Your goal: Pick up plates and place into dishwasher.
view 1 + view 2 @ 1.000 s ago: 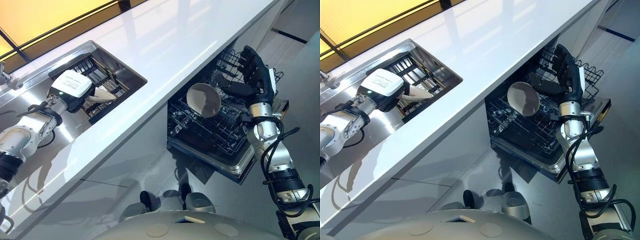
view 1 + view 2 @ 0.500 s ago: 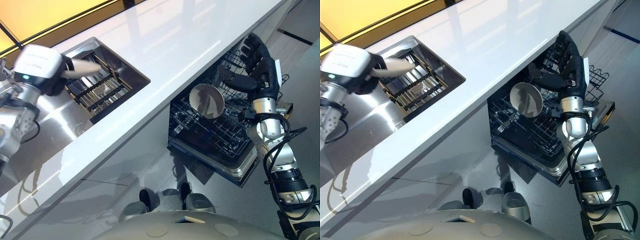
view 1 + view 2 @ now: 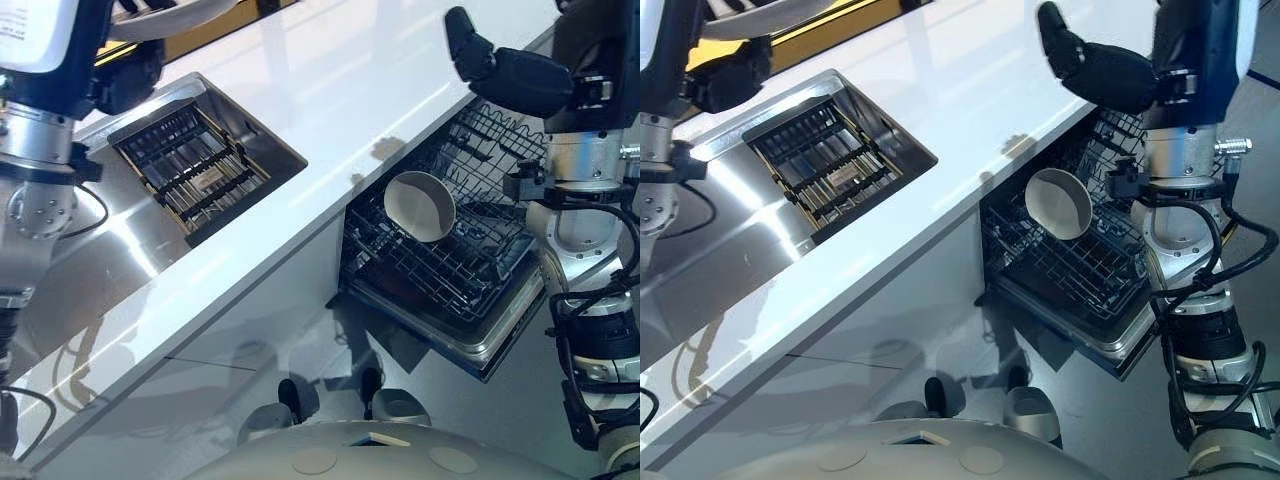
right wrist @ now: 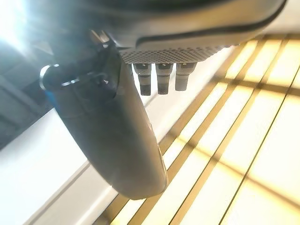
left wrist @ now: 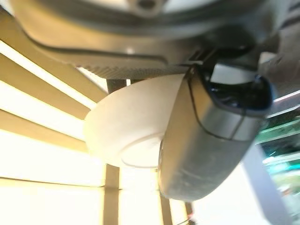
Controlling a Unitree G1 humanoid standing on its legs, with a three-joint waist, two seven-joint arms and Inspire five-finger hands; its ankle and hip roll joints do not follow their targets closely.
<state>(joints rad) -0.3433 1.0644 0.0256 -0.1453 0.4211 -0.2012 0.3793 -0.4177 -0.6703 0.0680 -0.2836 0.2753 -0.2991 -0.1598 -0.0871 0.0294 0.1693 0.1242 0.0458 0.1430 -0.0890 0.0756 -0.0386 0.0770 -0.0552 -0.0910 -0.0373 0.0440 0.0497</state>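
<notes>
Left wrist view: my left hand [image 5: 206, 140], fingers holding a plate [image 5: 126, 129], has lifted it from the sink [image 3: 90, 260]; the dishwasher [image 3: 470, 335] comes next. My right hand [image 3: 1110, 75] keeps its fingers wide.

Countertop: glossy white countertop [image 3: 330, 90], running diagonally from lower left to upper right.
Sink: stainless steel sink [image 3: 120, 250], set into the countertop at upper left.
In the sink: black slatted rack [image 3: 195, 170], lying in the deeper basin.
Lower carrier: black wire dishwasher rack [image 3: 440, 270], pulled out below the countertop's edge at centre right.
In the wire rack: pale round dish [image 3: 421, 205], standing on edge near its upper left end.
Under it: open steel-edged dishwasher door [image 3: 480, 345].
Floor: glossy grey floor [image 3: 480, 420], lower right.
</notes>
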